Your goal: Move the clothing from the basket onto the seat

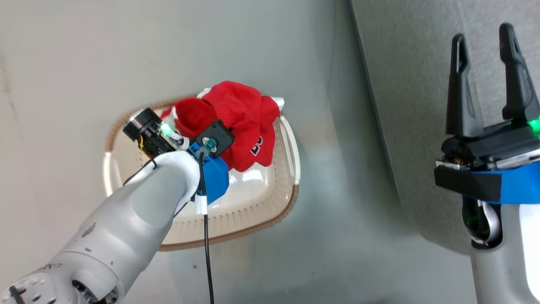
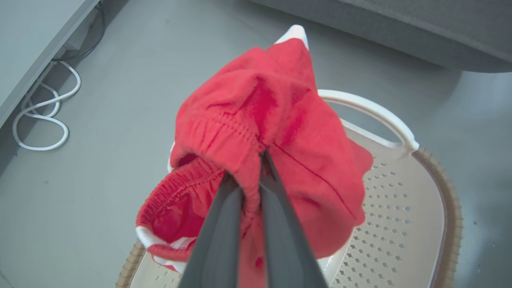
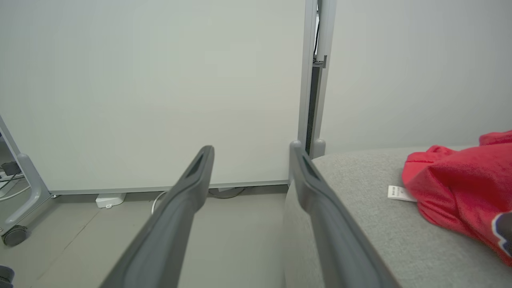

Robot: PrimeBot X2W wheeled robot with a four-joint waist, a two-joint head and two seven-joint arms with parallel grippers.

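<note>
A red garment (image 1: 238,116) bunches above the cream basket (image 1: 270,198) on the floor. My left gripper (image 2: 256,162) is shut on a fold of that red clothing (image 2: 272,132) by its elastic waistband, over the basket (image 2: 404,212). In the head view the left gripper's fingers are hidden under the cloth and the wrist. Another red garment (image 3: 464,188) with a white tag lies on the grey seat (image 3: 368,216). My right gripper (image 1: 489,46) stands open and empty over the seat's edge (image 1: 413,126); in its own wrist view the right gripper (image 3: 251,154) points at the wall.
The basket sits on grey floor (image 1: 337,236) left of the sofa. White cables (image 2: 44,116) loop on the floor by a panel base. A white wall, a metal post (image 3: 310,80) and a wheeled frame leg (image 3: 24,200) stand beyond the sofa.
</note>
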